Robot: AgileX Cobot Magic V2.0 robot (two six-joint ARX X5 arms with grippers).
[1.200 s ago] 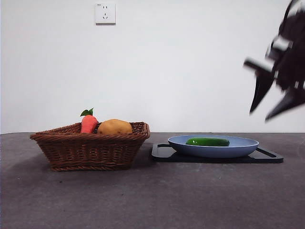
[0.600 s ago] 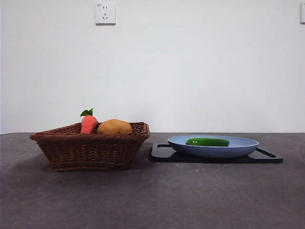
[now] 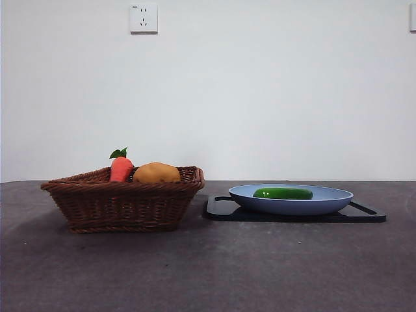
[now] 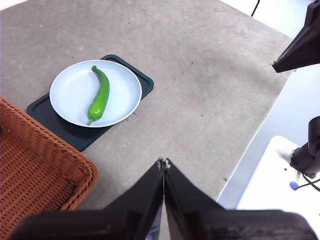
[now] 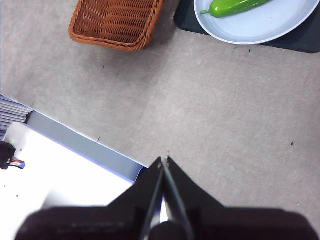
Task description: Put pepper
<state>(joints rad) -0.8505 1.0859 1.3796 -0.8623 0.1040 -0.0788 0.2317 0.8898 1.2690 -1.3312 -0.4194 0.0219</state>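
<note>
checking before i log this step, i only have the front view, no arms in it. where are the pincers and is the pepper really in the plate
Observer: The left pincer hangs high above the bare table, jaws shut on nothing.
Operator: and the right one
Observer: The right pincer is also shut and empty, over the table's edge, well away from the plate.
Operator: pepper ok
Observer: From above, the pepper lies curved across the plate's middle, inside the rim, with nothing touching it.
Operator: plate sitting square on the tray
Observer: The plate covers most of the black tray, whose corners show around it.
</note>
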